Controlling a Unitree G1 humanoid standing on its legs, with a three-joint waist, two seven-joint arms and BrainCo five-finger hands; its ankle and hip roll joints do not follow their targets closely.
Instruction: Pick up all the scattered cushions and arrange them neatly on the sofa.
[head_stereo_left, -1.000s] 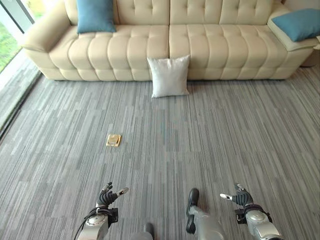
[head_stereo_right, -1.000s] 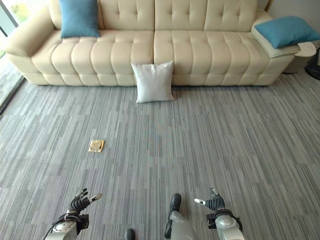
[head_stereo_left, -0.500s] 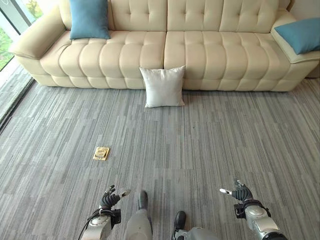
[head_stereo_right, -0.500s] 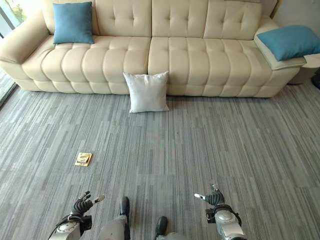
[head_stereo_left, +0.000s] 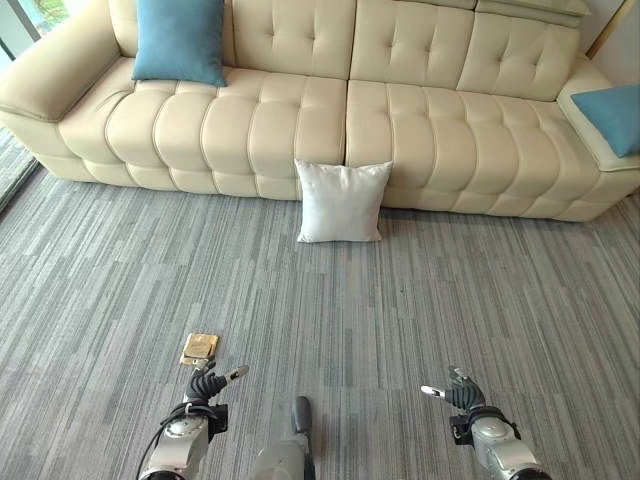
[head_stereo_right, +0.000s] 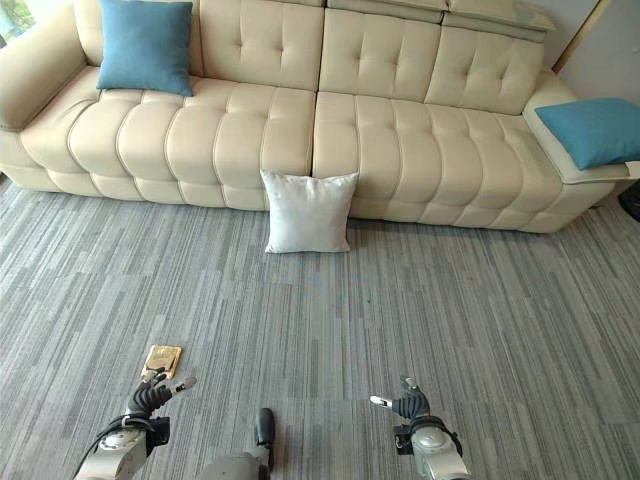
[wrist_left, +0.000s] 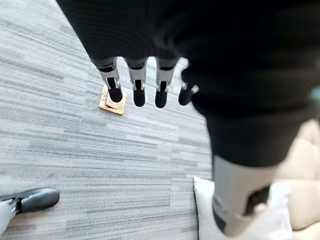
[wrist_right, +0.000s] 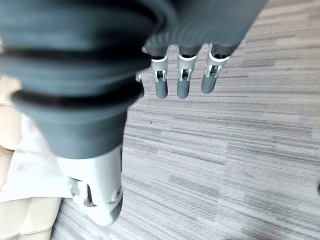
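One white cushion sits on the grey carpet in the left eye view, leaning up against the front of the big cream sofa, about in the middle. It is the one that needs picking up, I think, because it is on the floor and not on a seat. A blue cushion stands on the seat at the sofa's left end, resting on the backrest, so it looks like it is in its place. Another blue cushion lies on the right end. A small gold plate sits flat in the carpet near the left hand. Both hands hang low, well apart from the white cushion, with nothing in them. In the right eye view, the right hand is low too, with its thumb poking sideways, and the white cushion is far ahead of it. In the left wrist view, the left hand's fingers point out straight with gaps between them, holding nothing, and the gold plate shows just past them. In the right wrist view, the right hand's fingers are straight and apart as well, over bare carpet. I guess the hands are loose like this because the robot is too far away to grab yet.
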